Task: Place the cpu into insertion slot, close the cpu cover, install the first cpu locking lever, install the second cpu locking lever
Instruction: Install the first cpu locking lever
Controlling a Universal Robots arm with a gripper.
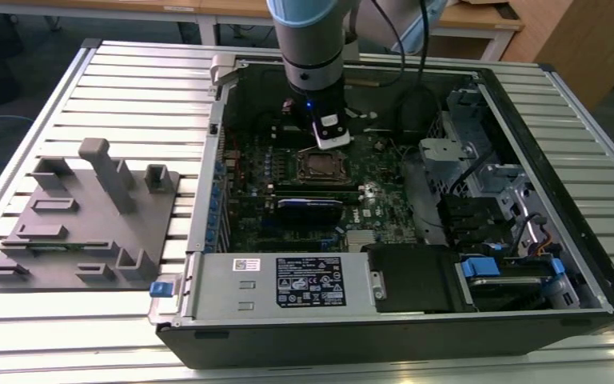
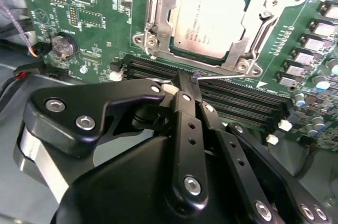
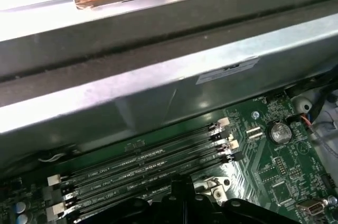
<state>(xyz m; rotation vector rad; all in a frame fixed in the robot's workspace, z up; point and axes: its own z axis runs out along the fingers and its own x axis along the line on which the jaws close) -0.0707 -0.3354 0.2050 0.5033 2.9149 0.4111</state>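
Second wrist view shows the cpu (image 2: pixel 211 20) seated in the insertion slot (image 2: pixel 161 28) just ahead of the gripper (image 2: pixel 185 84), fingers pinched together, empty; the cpu cover (image 2: pixel 264 15) seems closed, levers unclear.

In the second wrist view the picture's edge cuts off the cpu cover (image 2: pixel 264 10), and the gripper (image 2: pixel 186 84) hides the memory slots (image 2: pixel 237 102).
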